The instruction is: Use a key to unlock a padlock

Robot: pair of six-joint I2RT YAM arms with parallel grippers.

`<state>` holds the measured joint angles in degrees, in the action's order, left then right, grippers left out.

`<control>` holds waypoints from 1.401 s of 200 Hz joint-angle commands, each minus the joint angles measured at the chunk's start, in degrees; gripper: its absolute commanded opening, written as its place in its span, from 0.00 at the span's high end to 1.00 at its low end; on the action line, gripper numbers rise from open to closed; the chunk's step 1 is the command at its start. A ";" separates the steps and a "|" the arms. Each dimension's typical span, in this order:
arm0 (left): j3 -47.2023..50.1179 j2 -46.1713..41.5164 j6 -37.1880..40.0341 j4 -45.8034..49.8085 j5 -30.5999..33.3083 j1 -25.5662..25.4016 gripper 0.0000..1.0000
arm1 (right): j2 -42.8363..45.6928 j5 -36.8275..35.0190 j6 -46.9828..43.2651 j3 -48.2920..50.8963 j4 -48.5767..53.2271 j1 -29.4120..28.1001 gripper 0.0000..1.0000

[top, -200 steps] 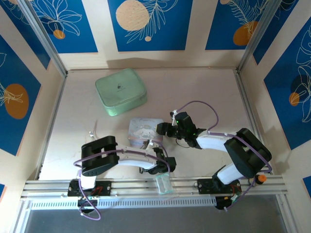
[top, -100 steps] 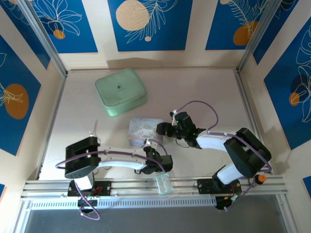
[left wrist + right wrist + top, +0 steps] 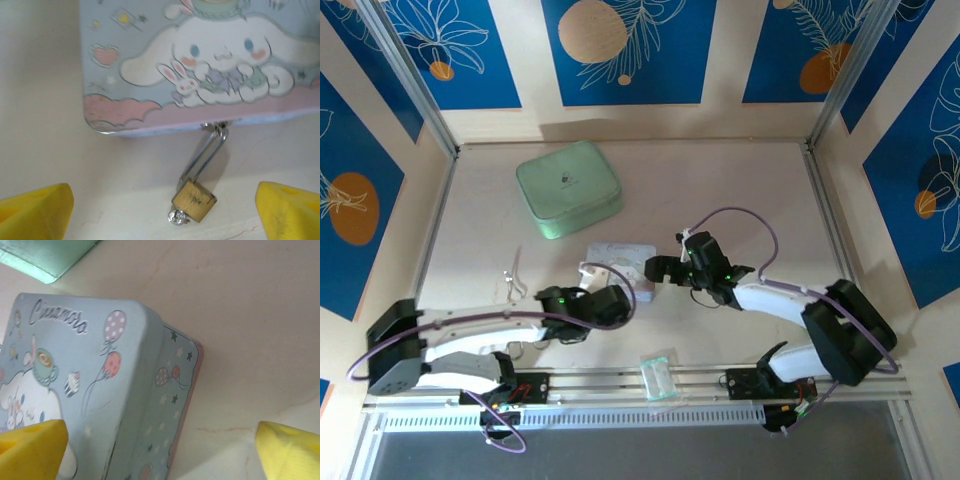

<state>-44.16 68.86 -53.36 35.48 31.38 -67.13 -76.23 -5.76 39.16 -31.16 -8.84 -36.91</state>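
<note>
Below the front edge of the light blue cartoon box (image 3: 200, 60), the padlock (image 3: 194, 201) lies on the counter (image 3: 45, 125). Its long axis slants, with the shackle (image 3: 202, 155) reaching up-right into the box clasp (image 3: 216, 125) and the brass body pointing down-left. A silvery bit (image 3: 177, 216) at the body's base is too small to identify. The left gripper (image 3: 160, 212) and right gripper (image 3: 160, 450) both have jaws wide apart, holding nothing.

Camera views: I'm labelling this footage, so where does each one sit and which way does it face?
Top external: above and behind the arms, looking down on the table; both arms show, left gripper and right gripper by the cartoon box.
Left wrist: on the left arm, facing the padlock hooked to the box; its yellow fingertips show.
Right wrist: on the right arm, facing the box's corner; its yellow fingertips show.
Shared: all three show the box.
</note>
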 commanded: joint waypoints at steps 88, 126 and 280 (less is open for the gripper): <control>10.82 -14.68 4.55 -15.13 -12.55 14.31 0.01 | 16.24 -9.05 -4.02 -1.16 21.05 -12.60 0.01; 10.85 -13.62 4.43 -15.32 -13.11 15.76 0.01 | 13.82 -15.65 -0.05 -2.34 19.47 -23.16 0.06; 13.34 -18.04 4.14 -10.79 -11.51 20.72 0.01 | -23.55 -10.31 5.49 -21.18 13.58 -31.70 0.48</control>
<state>-31.83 52.69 -49.15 23.38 19.49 -47.29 -97.65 -16.43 43.33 -50.41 3.62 -67.68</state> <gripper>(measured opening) 0.989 0.529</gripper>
